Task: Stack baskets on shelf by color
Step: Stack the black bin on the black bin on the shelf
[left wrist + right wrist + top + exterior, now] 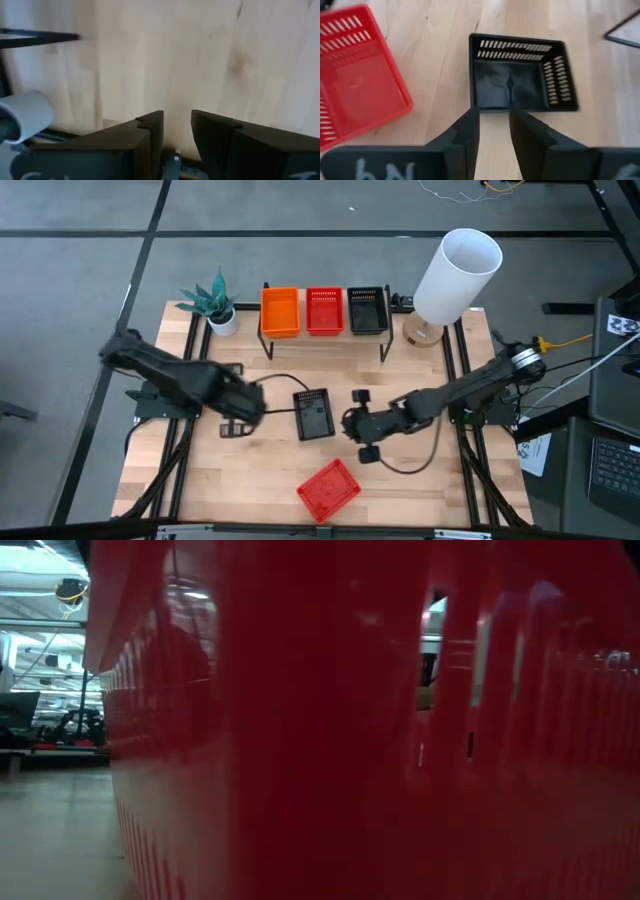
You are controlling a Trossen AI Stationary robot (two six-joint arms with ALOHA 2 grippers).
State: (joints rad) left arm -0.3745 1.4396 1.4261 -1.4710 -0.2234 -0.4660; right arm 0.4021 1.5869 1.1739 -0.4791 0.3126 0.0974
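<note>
A black basket (315,413) (520,80) rests flat on its base mid-table. A red basket (328,488) (355,75) lies near the table's near edge and fills the low view (350,740). On the shelf (325,343) at the far side sit orange (280,311), red (324,310) and black (367,310) baskets side by side. My right gripper (351,421) (493,117) is raised, just right of the loose black basket, with a narrow gap between its fingers. My left gripper (250,412) (177,120) is left of that basket over bare wood, also with a narrow gap.
A potted plant (218,305) stands at the shelf's left end. A white cylinder lamp (455,275) stands at its right end. A black cable (275,380) runs across the table toward the black basket, and another loops near my right arm (400,467).
</note>
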